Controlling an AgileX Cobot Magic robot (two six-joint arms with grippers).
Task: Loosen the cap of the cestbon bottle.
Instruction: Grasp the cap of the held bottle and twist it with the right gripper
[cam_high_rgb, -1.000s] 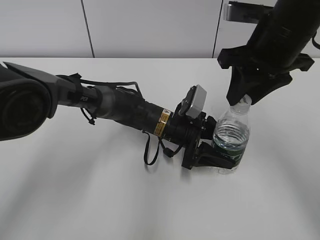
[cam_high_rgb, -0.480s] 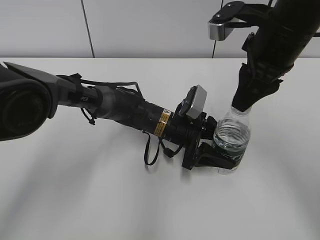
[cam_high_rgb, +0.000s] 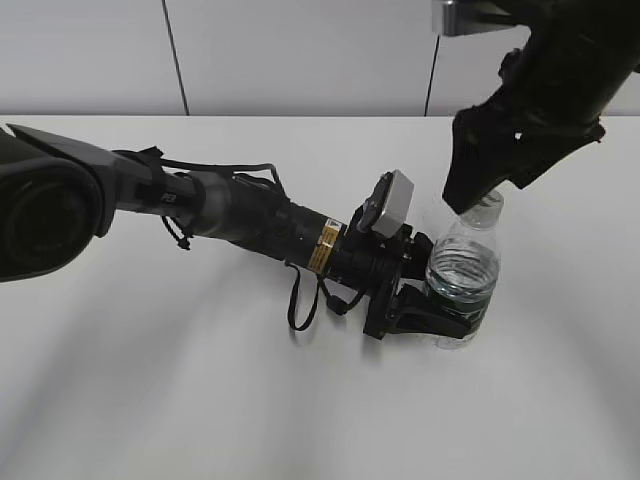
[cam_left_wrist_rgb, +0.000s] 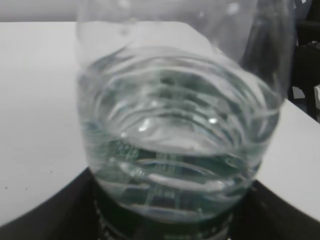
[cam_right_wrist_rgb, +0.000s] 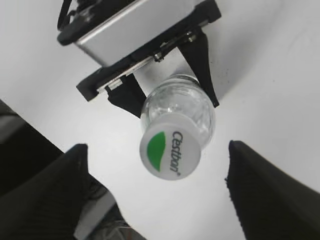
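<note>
The cestbon bottle stands upright on the white table, clear with water and a dark green label. My left gripper is shut on its lower body; the left wrist view shows the bottle filling the frame between the dark jaws. The white cap, with a green patch and "Cestbon" print, sits on the neck. My right gripper is open, its two fingers wide apart on either side of the cap and not touching it. In the exterior view the right gripper hangs just over the bottle's top and leaves most of the cap in view.
The white table runs out to the left and front of the bottle. The left arm lies low across the table from the left. A light wall stands behind.
My right gripper has turned about the bottle's top, first one way and then back. It now stands open over the cap. The left gripper and bottle have not moved.
</note>
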